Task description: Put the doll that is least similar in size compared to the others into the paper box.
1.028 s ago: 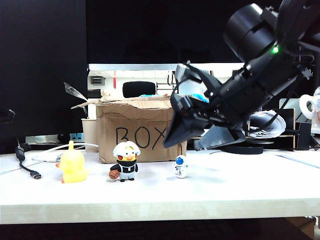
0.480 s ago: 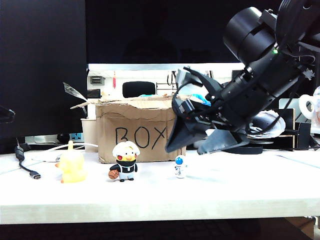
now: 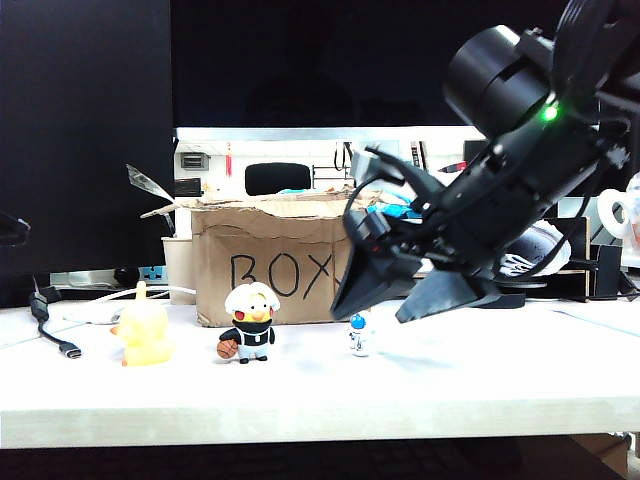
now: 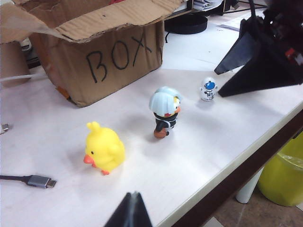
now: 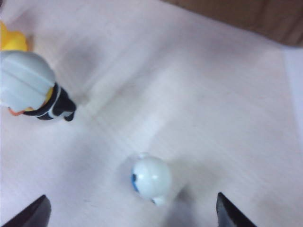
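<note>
White doll [image 5: 150, 178] between right gripper [image 5: 130, 213] jaws

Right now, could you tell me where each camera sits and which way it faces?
Exterior view: low at the table's front edge, facing the paper box; shows the right gripper open above the doll.
Left wrist view: beside the table, looking across; left gripper tips show.
Right wrist view: looks down on the doll; fingertips show.
All share the doll.
</note>
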